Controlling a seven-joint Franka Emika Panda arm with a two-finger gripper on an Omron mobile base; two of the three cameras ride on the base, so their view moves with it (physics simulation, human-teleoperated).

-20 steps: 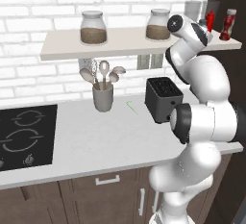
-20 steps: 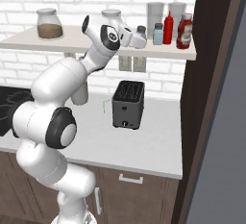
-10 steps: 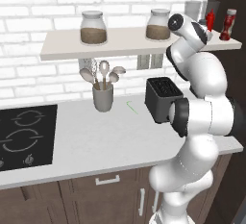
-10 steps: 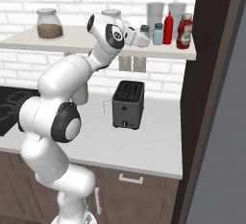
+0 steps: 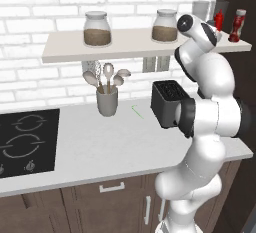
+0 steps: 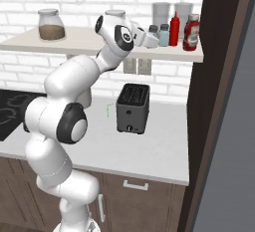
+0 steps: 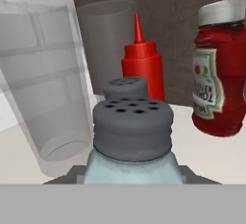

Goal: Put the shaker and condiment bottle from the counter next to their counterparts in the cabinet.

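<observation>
Arm is up at the cabinet (image 6: 74,39) shelf, gripper (image 6: 151,33) at its right end by the dark panel. Hand view: the shaker (image 7: 133,141) sits dead centre and very close, between the fingers at the bottom edge; fingertips themselves are hidden behind it, so I can't tell for sure if it's clamped or let go. Its twin shaker (image 7: 126,87) stands directly behind it, just touching or nearly so in this view. In the right base view the twin (image 6: 164,35) is just past the gripper, with the red squeeze bottle (image 6: 174,28) next to it and the condiment bottle (image 6: 191,32) further right on the shelf, near the panel. Two clear tumblers (image 6: 161,13) stand behind them against the brick. Two lidded jars (image 5: 97,28) sit further left on the shelf. Below on the counter (image 5: 100,147): black toaster (image 6: 132,108), utensil holder (image 5: 107,99) with spoons, cooktop (image 5: 27,142) at left.
</observation>
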